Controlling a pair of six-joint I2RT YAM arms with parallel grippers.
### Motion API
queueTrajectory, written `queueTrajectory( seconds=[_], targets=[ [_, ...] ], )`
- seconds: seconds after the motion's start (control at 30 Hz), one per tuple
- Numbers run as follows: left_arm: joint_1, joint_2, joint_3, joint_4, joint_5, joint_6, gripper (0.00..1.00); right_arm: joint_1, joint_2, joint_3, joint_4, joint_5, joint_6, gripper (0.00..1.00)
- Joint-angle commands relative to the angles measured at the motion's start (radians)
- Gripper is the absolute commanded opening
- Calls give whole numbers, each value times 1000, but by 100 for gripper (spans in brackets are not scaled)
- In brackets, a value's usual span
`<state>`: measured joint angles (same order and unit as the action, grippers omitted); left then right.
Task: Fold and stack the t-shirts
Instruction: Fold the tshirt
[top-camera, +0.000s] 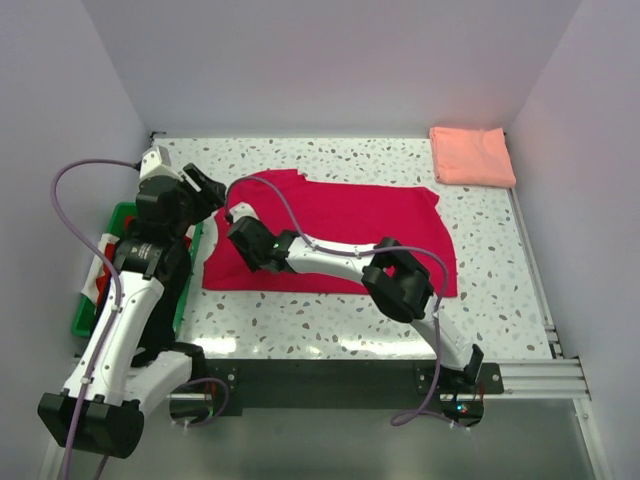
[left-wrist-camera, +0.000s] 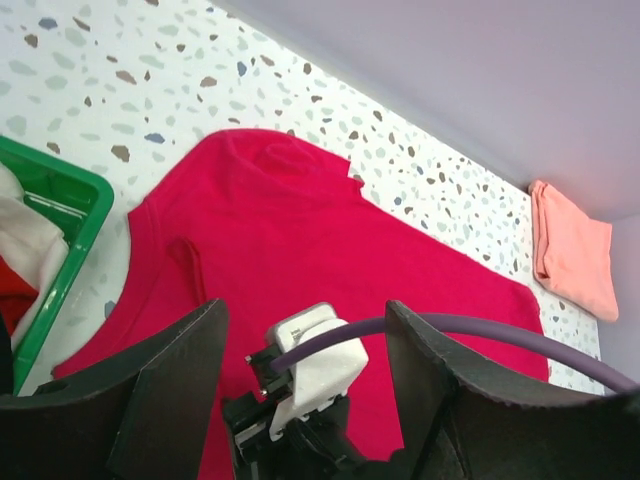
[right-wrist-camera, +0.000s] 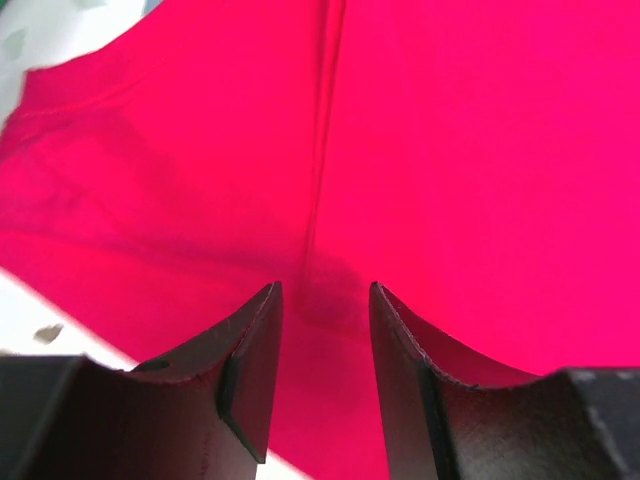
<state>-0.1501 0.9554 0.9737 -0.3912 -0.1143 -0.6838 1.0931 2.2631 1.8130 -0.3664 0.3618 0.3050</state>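
The crimson red cloth t-shirt (top-camera: 380, 215) lies flat mid-table, the folded salmon pink cloth t-shirt (top-camera: 472, 155) well apart at the far right corner, bare speckled tabletop (top-camera: 300, 320) bordering its edges, the right gripper (right-wrist-camera: 323, 290) narrowly parted over its left part, and the left gripper (top-camera: 205, 190) spread wide near the green plastic crate (top-camera: 125, 210).

A red shirt (top-camera: 370, 225) lies spread flat across the middle of the speckled tabletop (top-camera: 330, 330). A pink shirt (top-camera: 472, 156) sits folded in the far right corner, well apart from it. The right arm reaches leftward over the red shirt's near half, its claw (top-camera: 232, 222) down at the shirt's left end; its grip cannot be judged. The left claw (top-camera: 207, 190) hangs just beside that end. A green crate (top-camera: 122, 210) stands at the left edge, partly hidden by the left arm.
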Motion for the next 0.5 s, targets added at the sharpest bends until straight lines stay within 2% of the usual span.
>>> queueTrajectory(
  seconds=[0.0, 0.27, 0.47],
  targets=[
    [3, -9, 63, -5, -25, 46, 69, -2, 32, 71, -9, 51, -41, 44],
    [7, -6, 62, -8, -30, 56, 70, -2, 72, 89, -31, 37, -32, 40],
    [11, -6, 45, -5, -27, 52, 70, -1, 73, 94, -48, 55, -30, 29]
  ],
)
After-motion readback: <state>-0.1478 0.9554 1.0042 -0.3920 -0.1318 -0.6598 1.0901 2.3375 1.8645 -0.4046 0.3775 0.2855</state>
